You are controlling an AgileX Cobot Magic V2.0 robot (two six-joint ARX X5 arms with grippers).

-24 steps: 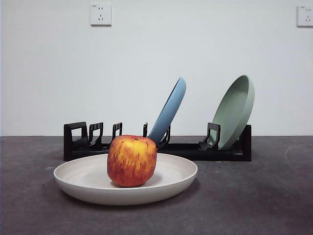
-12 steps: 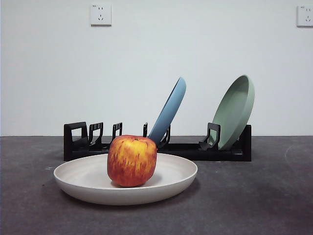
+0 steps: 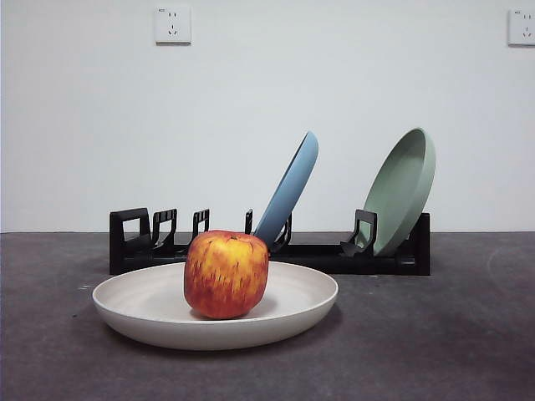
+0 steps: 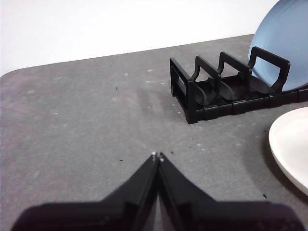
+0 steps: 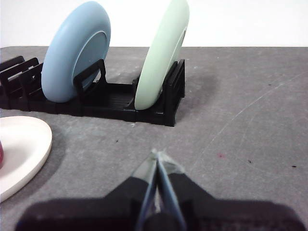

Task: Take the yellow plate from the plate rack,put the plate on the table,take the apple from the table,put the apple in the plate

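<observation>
Sitting upright in the middle of the yellow plate, the apple shows red skin streaked with yellow-orange and a dimpled top. The plate, cream-coloured, wide and shallow, lies flat on the dark grey table, just in front of the plate rack. The long black rack runs across the table behind it, its squarish loop handle at one end and several upright holders standing vacant beside that handle. Further along the rack a blue plate leans on edge in one slot, and a sage-green plate stands tilted in a slot at the far end from the handle. A white wall rises behind the table, with a socket above the handle end of the rack and a second socket at the picture's edge.

Neither arm appears in the front view. The left gripper hovers over bare table with its jaws pressed together and nothing between them; the handle end of the rack, the blue plate's edge and a sliver of the yellow plate's rim lie beyond it. The right gripper likewise hangs over bare table, jaws closed and empty, facing the rack's green-plate end.
</observation>
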